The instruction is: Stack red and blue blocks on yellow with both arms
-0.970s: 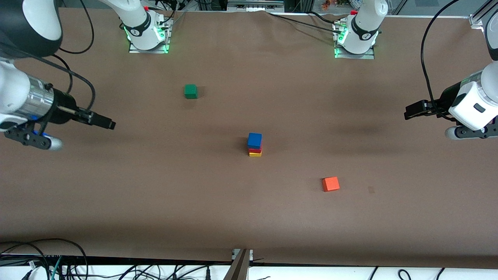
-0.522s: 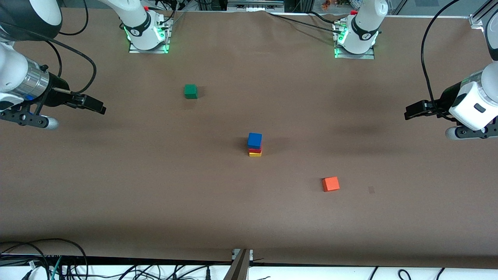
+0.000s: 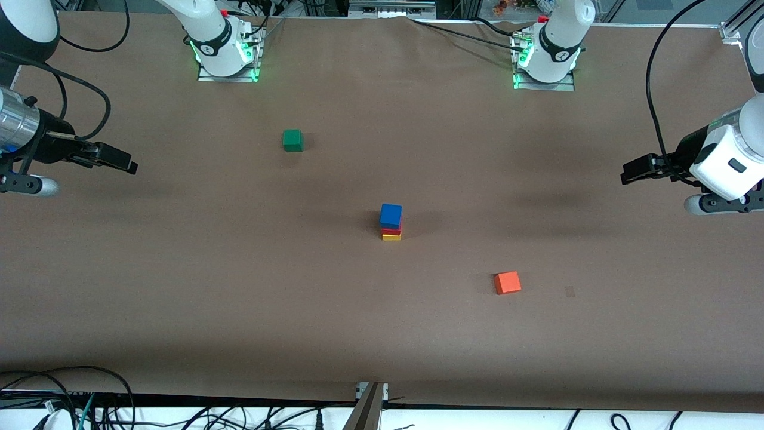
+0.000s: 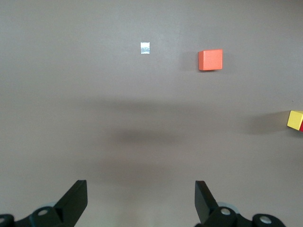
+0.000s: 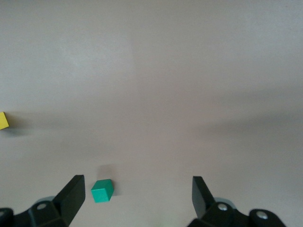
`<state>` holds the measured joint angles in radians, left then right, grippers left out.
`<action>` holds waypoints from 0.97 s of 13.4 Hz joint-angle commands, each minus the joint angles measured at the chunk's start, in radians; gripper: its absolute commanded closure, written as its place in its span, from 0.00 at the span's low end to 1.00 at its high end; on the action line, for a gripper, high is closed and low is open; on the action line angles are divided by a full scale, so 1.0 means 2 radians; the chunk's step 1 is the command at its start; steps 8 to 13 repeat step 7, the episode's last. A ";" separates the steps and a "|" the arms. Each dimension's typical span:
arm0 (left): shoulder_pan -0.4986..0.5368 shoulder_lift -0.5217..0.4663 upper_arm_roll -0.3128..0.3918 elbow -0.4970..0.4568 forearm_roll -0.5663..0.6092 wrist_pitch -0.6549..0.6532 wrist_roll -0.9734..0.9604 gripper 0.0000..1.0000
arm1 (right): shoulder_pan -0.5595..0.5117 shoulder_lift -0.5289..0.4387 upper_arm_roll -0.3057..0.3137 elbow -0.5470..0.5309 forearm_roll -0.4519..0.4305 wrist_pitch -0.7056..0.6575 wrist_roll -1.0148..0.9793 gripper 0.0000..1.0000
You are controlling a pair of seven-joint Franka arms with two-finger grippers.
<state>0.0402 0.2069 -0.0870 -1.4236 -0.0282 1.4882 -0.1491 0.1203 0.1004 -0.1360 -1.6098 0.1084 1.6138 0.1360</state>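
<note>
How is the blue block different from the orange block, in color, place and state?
The blue block tops a stack, resting on the red block; the orange block lies alone on the table. The orange block is nearer the front camera and toward the left arm's end. Both look like equal cubes, untouched.

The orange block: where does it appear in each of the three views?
Front view: the orange block lies on the table, nearer the camera than the stack.
Left wrist view: orange block, beside a small white tag.
Right wrist view: not in it.
Shared landmark: the yellow block.
</note>
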 commanded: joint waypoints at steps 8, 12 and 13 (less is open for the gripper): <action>-0.002 0.003 0.001 0.010 -0.004 -0.002 0.000 0.00 | -0.045 -0.009 0.054 0.016 -0.042 -0.018 -0.030 0.00; -0.002 0.003 0.001 0.010 -0.004 -0.002 0.000 0.00 | -0.045 -0.009 0.054 0.016 -0.042 -0.018 -0.030 0.00; -0.002 0.003 0.001 0.010 -0.004 -0.002 0.000 0.00 | -0.045 -0.009 0.054 0.016 -0.042 -0.018 -0.030 0.00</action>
